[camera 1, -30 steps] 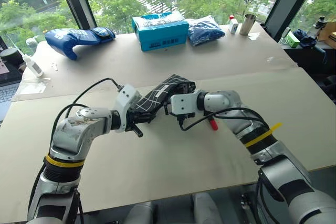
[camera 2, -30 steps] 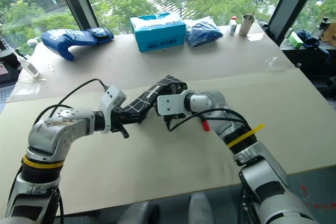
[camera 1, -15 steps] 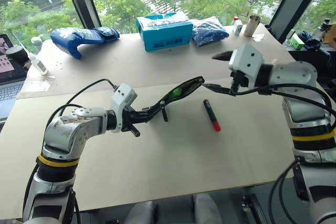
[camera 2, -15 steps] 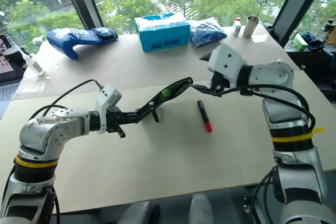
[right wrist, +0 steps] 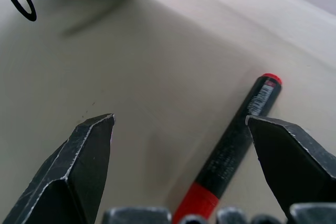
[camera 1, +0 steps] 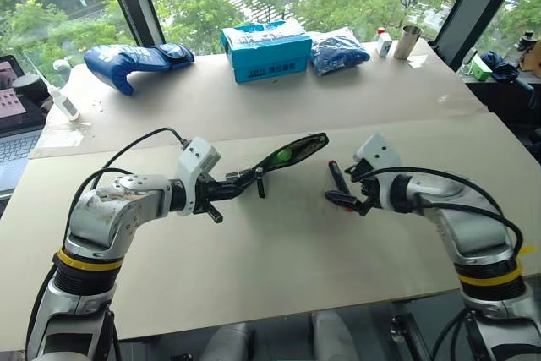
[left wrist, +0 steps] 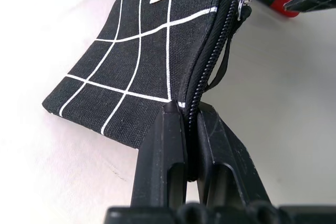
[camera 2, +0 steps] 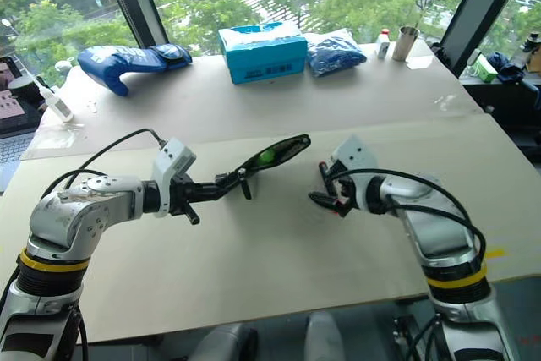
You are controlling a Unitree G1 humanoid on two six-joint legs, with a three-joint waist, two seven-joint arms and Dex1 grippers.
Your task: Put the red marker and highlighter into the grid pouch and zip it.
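Left hand [left wrist: 191,124] stays clamped on the grid pouch [camera 1: 283,156] edge, holding it raised off the table [camera 1: 270,285], mouth open. Highlighter [camera 1: 285,155] is now inside, green cap visible. Right hand [camera 1: 340,188], jaws wide apart, has dropped from the pouch to the red marker [right wrist: 231,153] lying on the table. Marker and zipping remain outstanding.

Head stereo looks down — wrist cameras close on table [camera 1: 279,251].
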